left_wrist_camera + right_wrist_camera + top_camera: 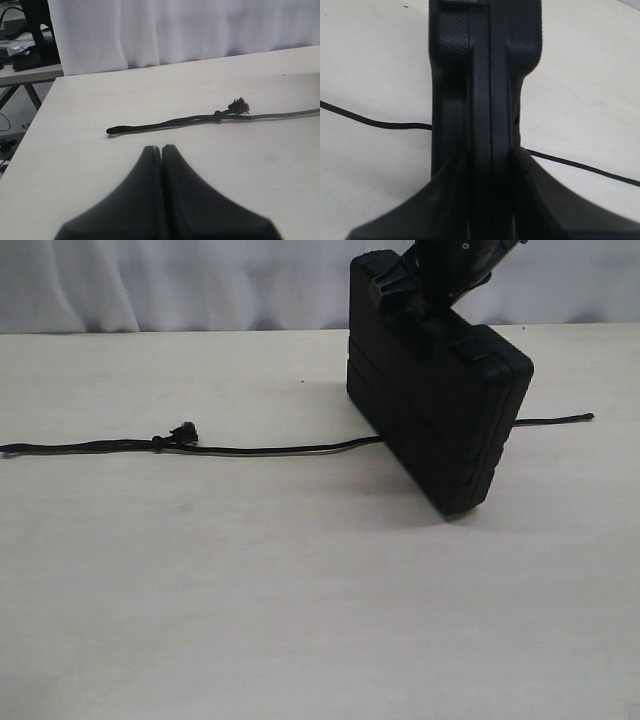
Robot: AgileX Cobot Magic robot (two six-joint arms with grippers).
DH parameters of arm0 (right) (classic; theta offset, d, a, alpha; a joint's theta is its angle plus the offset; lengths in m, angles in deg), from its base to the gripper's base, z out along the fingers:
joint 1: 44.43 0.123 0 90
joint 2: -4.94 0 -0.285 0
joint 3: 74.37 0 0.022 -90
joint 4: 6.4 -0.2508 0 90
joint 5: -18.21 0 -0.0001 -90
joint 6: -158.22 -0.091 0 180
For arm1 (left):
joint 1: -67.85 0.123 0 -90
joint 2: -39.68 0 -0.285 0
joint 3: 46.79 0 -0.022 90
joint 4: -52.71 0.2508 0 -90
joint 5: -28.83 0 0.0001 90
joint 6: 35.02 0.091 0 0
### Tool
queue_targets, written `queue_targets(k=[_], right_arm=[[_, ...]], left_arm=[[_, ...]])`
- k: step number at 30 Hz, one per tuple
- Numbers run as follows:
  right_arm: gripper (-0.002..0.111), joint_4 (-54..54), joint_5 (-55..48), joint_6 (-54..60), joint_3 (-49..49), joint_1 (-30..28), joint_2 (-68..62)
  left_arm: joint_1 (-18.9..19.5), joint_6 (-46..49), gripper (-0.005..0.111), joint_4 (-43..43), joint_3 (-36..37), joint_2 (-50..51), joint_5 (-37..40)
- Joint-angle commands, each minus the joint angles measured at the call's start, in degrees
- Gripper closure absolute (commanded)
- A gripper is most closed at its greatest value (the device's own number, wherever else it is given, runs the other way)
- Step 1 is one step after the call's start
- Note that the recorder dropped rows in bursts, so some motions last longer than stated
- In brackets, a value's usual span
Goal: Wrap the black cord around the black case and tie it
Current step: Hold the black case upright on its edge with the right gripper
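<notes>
Where the black cord (280, 450) starts at the far left edge of the exterior view, it lies flat on the pale table (300, 640) and runs rightward in a nearly straight line. The left gripper (161, 148) shows only in its own wrist view. Its 2 fingers are pressed together with nothing between them, held over the table near the cord's left end and apart from it. Further right along the cord sits its small knot (160, 442), with a frayed tuft sticking up beside it. Beyond the knot the single strand carries on to the black case (430, 410), which stands on edge right of centre, and disappears at its base. Whether it passes under or behind the case I cannot tell. The right gripper (425, 285) reaches down from above onto the case's upper edge. In the right wrist view its 2 fingers (435, 210) are part open around the top edge of the case, 1 on each side. To the right of the case the cord reappears and ends loose on the table.
</notes>
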Motion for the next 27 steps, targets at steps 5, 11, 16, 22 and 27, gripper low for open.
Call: queue_targets(k=[5,11,16,22,27], right_arm=[[0.089,0.11,-2.80,0.13,-1.55,-0.40,-3.50],[0.104,0.11,-2.80,0.53,-1.53,-0.40,-3.50],[0.104,0.11,-2.80,0.52,-1.53,-0.40,-3.50],[0.104,0.11,-2.80,0.88,-1.53,-0.40,-3.50],[0.104,0.11,-2.80,0.88,-1.53,-0.40,-3.50]], left_arm=[[0.21,0.00,0.107,-0.07,0.19,-0.18,-0.55],[0.21,0.00,0.107,-0.07,0.19,-0.18,-0.55],[0.21,0.00,0.107,-0.07,0.19,-0.18,-0.55],[0.21,0.00,0.107,-0.07,0.19,-0.18,-0.55],[0.21,0.00,0.107,-0.07,0.19,-0.18,-0.55]])
